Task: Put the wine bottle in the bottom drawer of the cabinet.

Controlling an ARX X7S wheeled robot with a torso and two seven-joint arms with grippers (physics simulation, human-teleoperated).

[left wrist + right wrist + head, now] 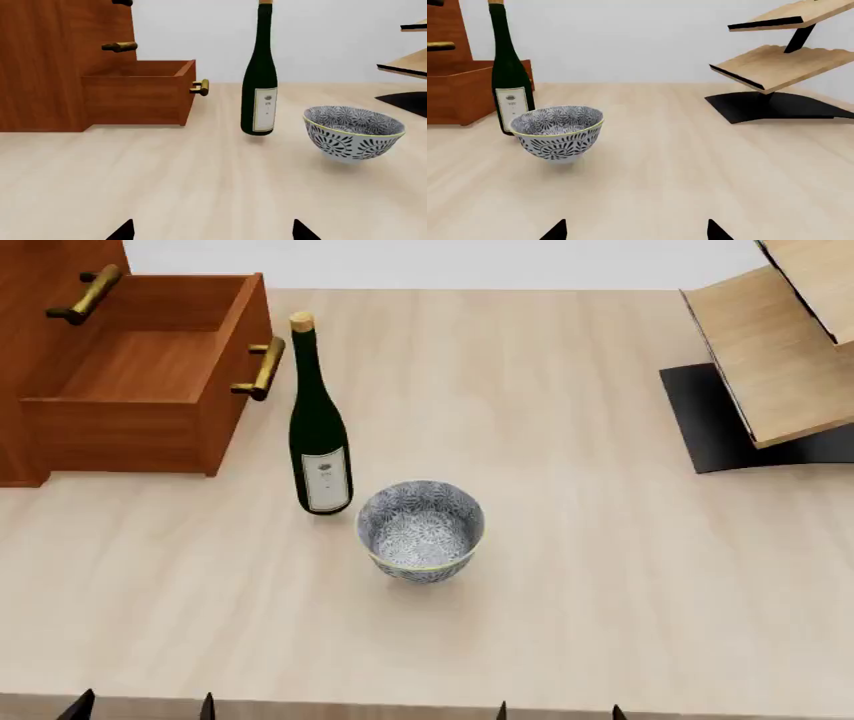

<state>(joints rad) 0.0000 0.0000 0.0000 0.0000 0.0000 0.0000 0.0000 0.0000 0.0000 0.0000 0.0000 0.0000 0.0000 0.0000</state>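
Note:
The dark green wine bottle (318, 430) stands upright on the pale table, just right of the bottom drawer (140, 380), which is pulled open and empty. It also shows in the left wrist view (261, 75) and the right wrist view (508, 75). The drawer's brass handle (262, 368) is close to the bottle's neck. The reddish-brown cabinet (47, 60) stands at the far left. My left gripper (143, 708) and right gripper (559, 712) are open and empty at the table's near edge, well short of the bottle. Only the fingertips (123, 231) show.
A blue-patterned bowl (419, 529) sits just right of and in front of the bottle, nearly touching it. A pale wooden rack on a black base (767, 370) stands at the far right.

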